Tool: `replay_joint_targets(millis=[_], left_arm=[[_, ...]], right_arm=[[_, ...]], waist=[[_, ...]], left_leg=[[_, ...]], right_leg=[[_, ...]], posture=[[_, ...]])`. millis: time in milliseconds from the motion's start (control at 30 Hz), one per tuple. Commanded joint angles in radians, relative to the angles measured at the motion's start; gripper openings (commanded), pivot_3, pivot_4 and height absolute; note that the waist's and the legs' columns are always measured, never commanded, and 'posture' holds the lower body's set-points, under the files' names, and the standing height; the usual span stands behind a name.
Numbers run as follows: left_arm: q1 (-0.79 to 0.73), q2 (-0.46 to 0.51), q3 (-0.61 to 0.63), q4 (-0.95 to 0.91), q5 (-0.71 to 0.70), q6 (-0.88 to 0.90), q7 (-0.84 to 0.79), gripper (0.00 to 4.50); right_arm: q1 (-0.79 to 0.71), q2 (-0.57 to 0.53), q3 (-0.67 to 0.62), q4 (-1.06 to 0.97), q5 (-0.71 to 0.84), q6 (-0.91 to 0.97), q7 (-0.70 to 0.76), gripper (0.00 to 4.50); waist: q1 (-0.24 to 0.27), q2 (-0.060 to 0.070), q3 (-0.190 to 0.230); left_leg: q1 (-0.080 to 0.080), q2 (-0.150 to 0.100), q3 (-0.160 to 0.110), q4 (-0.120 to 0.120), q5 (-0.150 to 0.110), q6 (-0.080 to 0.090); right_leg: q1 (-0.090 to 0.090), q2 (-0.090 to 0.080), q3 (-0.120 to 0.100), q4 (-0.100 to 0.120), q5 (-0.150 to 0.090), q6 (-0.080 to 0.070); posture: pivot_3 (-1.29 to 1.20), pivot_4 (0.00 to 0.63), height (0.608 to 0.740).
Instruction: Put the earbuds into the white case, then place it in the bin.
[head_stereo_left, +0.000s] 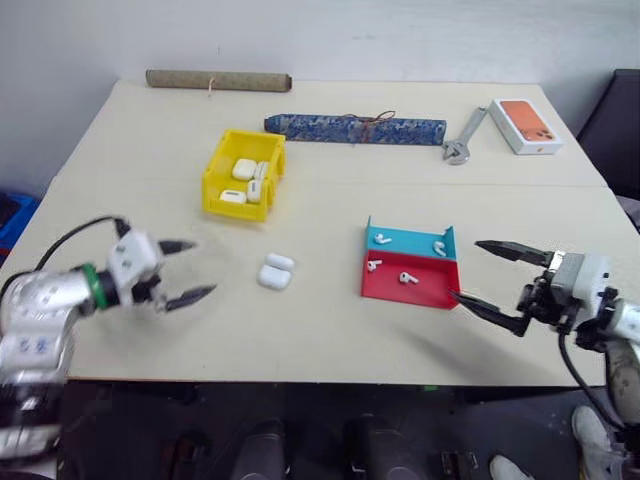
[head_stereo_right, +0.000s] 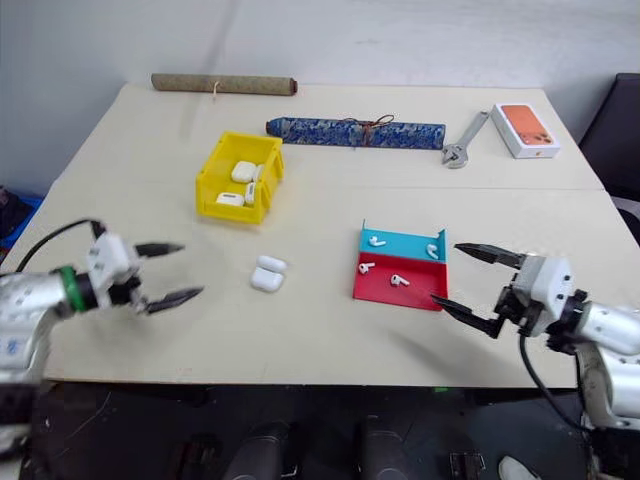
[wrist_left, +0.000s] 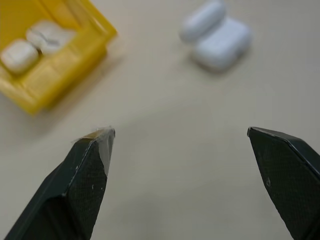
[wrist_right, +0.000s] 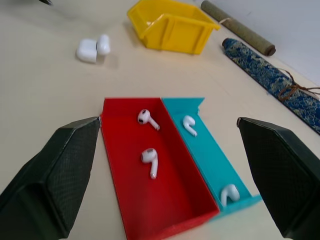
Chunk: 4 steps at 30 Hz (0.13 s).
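Both claws gape wide, empty: left claw, right claw. Open glossy white case sits mid-surface; right should pinch a tiny white earbud from red tray by its stem.

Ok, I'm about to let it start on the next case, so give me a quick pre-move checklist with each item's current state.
1. Left gripper open and holding nothing: ok.
2. Right gripper open and holding nothing: ok.
3. An open white case on the table between the bin and the trays, lid flipped back: ok.
4. Earbuds available: two in the red tray, two in the blue tray: ok.
5. Yellow bin has room for another case: ok, several cases already inside.
6. Open case's wells free of earbuds: cannot tell.
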Motion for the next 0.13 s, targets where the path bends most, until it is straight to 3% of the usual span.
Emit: replay_joint_targets(millis=[33,133], left_arm=[[0.122,-0.008,0.123,-0.082,-0.023,-0.068,0.018,4.49],[0.175,-0.023,0.155,-0.1,-0.029,-0.059,0.053,4.49]], right_arm=[[-0.036,-0.054,-0.024,0.112,-0.02,-0.1,0.092,4.5],[-0.044,-0.076,-0.018,0.172,-0.036,-0.141,0.123,4.5]], waist=[[0.005,0.0,0.0],[0.01,0.0,0.0]], left_leg=[[0.0,-0.001,0.0,-0.001,0.0,0.001],[0.001,-0.003,-0.001,-0.002,0.0,0.001]], right_leg=[[0.001,-0.001,-0.001,0.0,0.0,0.0],[0.001,-0.004,-0.002,-0.001,0.0,-0.001]], posture=[[0.0,0.15,0.74],[0.0,0.15,0.74]])
